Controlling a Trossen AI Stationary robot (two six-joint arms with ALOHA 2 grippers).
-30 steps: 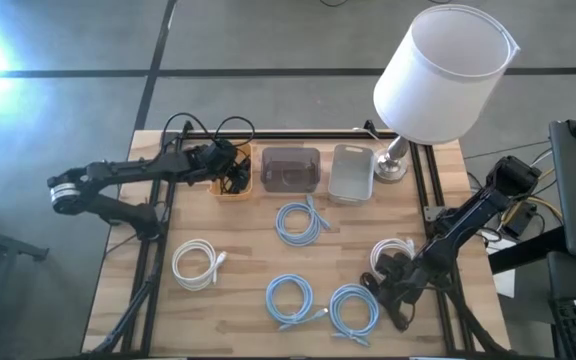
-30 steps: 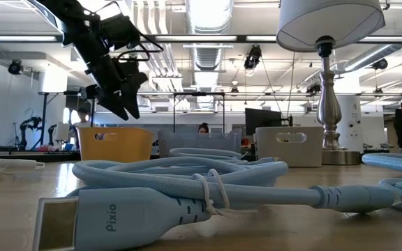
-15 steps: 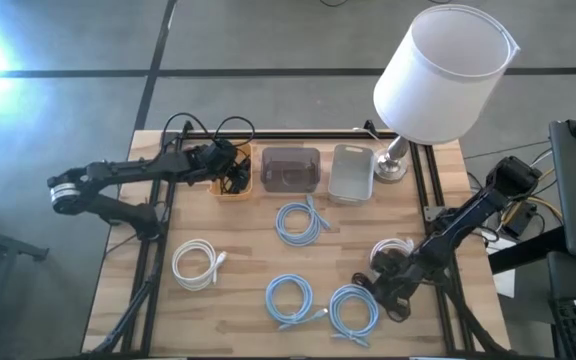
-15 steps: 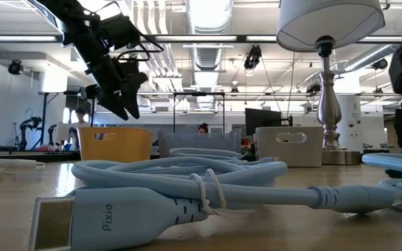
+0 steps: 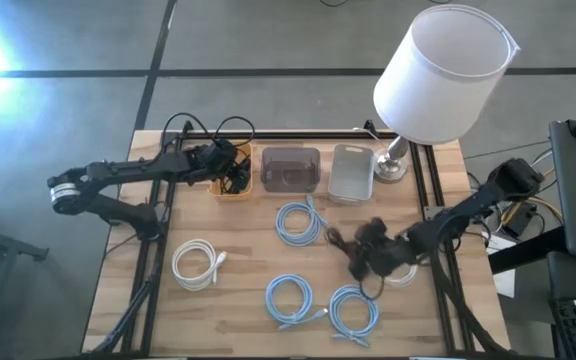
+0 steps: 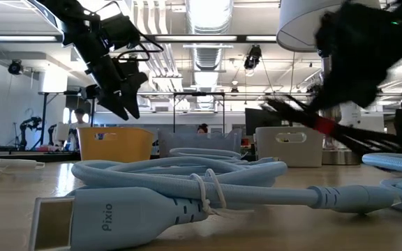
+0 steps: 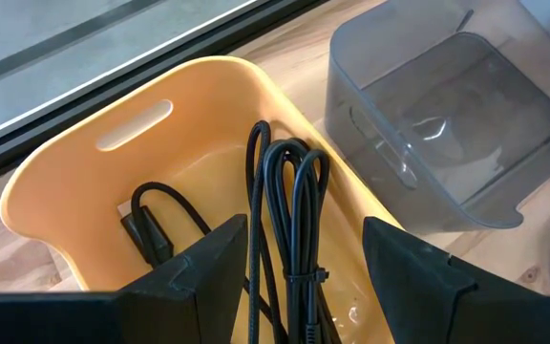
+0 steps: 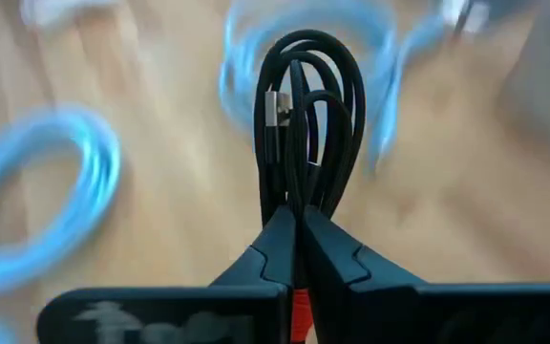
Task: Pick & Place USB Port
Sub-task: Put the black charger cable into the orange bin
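Leftmost, the left gripper (image 5: 236,172) hangs over the yellow bin (image 7: 84,172) at the far left of the table, its fingers spread with nothing between them; a coiled black cable (image 7: 289,220) already lies in that bin, directly beneath the jaws. Next along the far edge sits the dark grey bin (image 5: 290,168), then the light grey bin (image 5: 351,172). Right of centre, the right gripper (image 5: 353,253) is clamped on a black USB cable (image 8: 304,124), the coil standing out ahead of the closed fingers, long axis in line with them (the metal plug shows inside the loop). The yellow bin lies well to the left and farther back from this load, so I judge the carry must run leftward and away, across the light blue coils (image 5: 300,222). Readable writing: "Pixio" on the blue connector (image 6: 110,216) nearest the low camera.
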